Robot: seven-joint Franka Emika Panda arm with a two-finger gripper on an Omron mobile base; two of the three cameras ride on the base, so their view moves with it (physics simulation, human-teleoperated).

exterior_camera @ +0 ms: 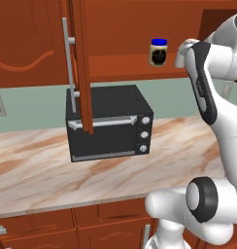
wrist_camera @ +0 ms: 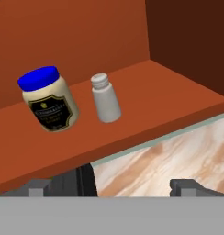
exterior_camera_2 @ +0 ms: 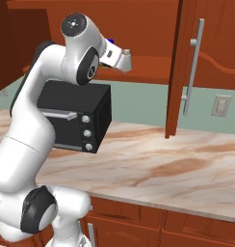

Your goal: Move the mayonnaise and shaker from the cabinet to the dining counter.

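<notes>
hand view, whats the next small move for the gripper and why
Probably ease forward toward the shaker, shifting a little so it lines up between the fingertips. The gripper is open and holds nothing. The jar and the shaker both stand upright on the cabinet shelf, apart from each other and clear of the fingers, so either can be approached without bumping the other.

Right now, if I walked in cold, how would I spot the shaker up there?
Look at the open red-brown cabinet above the black toaster oven. On its bottom shelf two small containers stand side by side, apart. The shaker is the plain pale grey one, slimmer than the mayonnaise, which has a blue lid.
</notes>
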